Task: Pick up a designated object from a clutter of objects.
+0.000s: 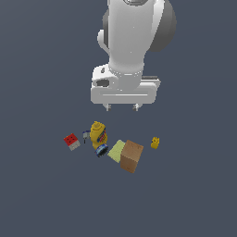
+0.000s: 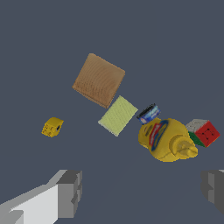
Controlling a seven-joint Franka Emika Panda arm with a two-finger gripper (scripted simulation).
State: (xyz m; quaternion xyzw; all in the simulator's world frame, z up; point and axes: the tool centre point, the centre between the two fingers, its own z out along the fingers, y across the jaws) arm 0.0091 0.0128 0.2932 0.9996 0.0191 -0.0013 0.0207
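Clutter sits bunched on a dark grey floor [image 1: 41,194] beneath a white Panda arm [image 1: 134,37], whose gripper [image 1: 122,107] hangs above the pile with its two fingers spread wide apart and nothing between them. In the wrist view the grey fingertips [image 2: 70,192] stand at opposite sides of the picture, well clear of every object.

The tiny yellow item [image 1: 155,142], lumpy and orange-tinged, lies by itself at the end of the group toward the exterior view's right. It is near the brown box [image 1: 131,156] but not touching it, with bare floor showing between the two. It is the smallest thing in the scene, and the wrist view shows small dark specks on one of its faces.

The brown box stands at the middle of the group. A pale green flat block [image 1: 116,149] lies against its side toward the exterior view's left. Beyond the block lies the yellow bottle-like object [image 1: 98,135], a separate small blue can at the end nearest the block and a red-and-blue band around its body. A small red-and-white cube [image 1: 71,141] lies at the far end of the row, toward the exterior view's left. In the wrist view the cube appears right beside the bottle's narrow end; whether they touch cannot be told.

The gripper hangs roughly over the stretch between the bottle and the brown box, not over the tiny yellow item.
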